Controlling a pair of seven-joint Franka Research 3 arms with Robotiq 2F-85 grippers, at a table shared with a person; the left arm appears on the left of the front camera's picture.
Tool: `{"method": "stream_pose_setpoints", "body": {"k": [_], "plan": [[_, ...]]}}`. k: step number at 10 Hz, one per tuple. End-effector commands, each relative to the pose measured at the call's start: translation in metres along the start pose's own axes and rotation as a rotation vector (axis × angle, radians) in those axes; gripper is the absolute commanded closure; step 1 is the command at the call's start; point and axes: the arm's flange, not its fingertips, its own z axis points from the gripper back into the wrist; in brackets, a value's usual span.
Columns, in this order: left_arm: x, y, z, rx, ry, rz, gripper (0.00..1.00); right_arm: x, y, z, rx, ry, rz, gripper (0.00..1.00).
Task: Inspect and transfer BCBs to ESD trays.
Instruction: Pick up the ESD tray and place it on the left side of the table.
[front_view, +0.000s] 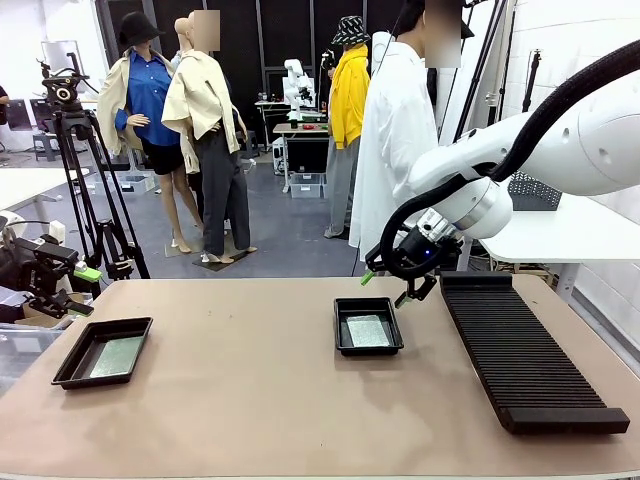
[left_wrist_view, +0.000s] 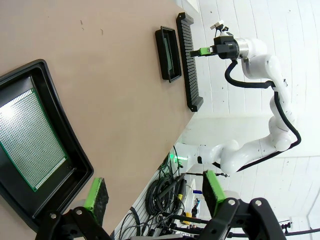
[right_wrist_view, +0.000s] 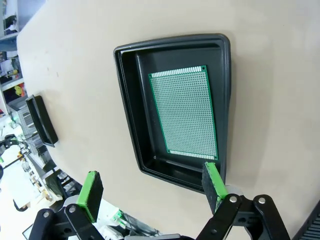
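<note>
No legible markings. Right gripper (right_wrist_view: 152, 192) hangs above a tray (right_wrist_view: 131, 105), jaws released; a board (right_wrist_view: 185, 112) lies flat beyond them. Left gripper (left_wrist_view: 155, 195) empty, spread wide, beside another tray (left_wrist_view: 60, 130) holding a board (left_wrist_view: 30, 137).

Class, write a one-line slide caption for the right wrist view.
Open right gripper above a black tray holding one green board.

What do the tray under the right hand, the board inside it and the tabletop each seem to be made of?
Tray: probably moulded plastic, black, slight sheen, rounded corners.
Board: likely fibreglass circuit board, green, covered with a fine grid of dots, pale edge strip.
Tabletop: matte beige-brown, smooth; material unclear.
</note>
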Motion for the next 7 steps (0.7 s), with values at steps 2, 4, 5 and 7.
{"method": "stream_pose_setpoints", "body": {"k": [2,4,5,7], "plan": [[0.000,-0.002,0.001,0.004,-0.004,0.006,0.00,-0.033,-0.022,0.038,0.094,-0.053,0.078,0.00],[0.000,-0.002,0.001,0.004,-0.004,0.006,0.00,-0.056,-0.043,0.061,0.162,-0.064,0.135,0.00],[0.000,-0.002,0.001,0.004,-0.004,0.006,0.00,-0.064,-0.055,0.070,0.188,-0.073,0.137,0.00],[0.006,-0.007,-0.003,0.019,-0.001,0.008,0.00,-0.081,-0.084,0.094,0.242,-0.110,0.130,0.00]]}}
